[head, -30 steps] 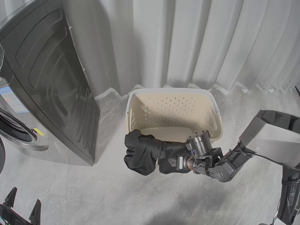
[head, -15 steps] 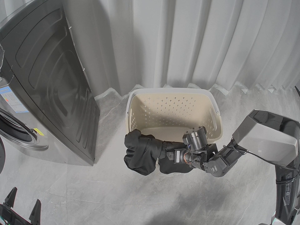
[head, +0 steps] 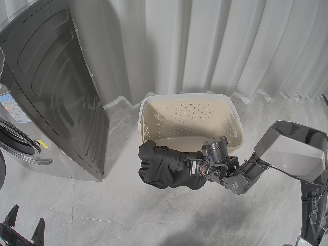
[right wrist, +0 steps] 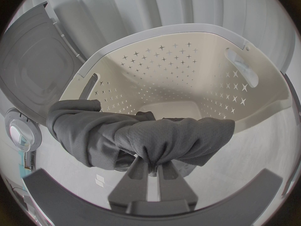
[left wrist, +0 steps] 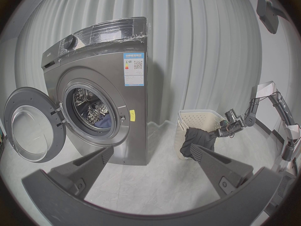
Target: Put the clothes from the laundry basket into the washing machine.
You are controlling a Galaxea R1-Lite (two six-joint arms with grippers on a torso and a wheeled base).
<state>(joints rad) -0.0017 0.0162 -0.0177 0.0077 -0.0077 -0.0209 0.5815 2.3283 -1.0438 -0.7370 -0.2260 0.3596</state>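
The right fingers (right wrist: 133,176) clamp the dark garment (head: 165,168), bunched just ahead of them over the near rim of the laundry basket (head: 186,95). The basket looks otherwise empty, so likely only this piece remains to carry to the open washing machine (left wrist: 138,132). The left fingers (left wrist: 84,167) stand apart, idle.

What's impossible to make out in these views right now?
- Head view: black cloth garment hides the beige plastic laundry basket's front rim.
- Head view: grey metal washing machine's door opening, mostly cut off by the left edge.
- Left wrist view: bluish item inside its drum, too small to identify.
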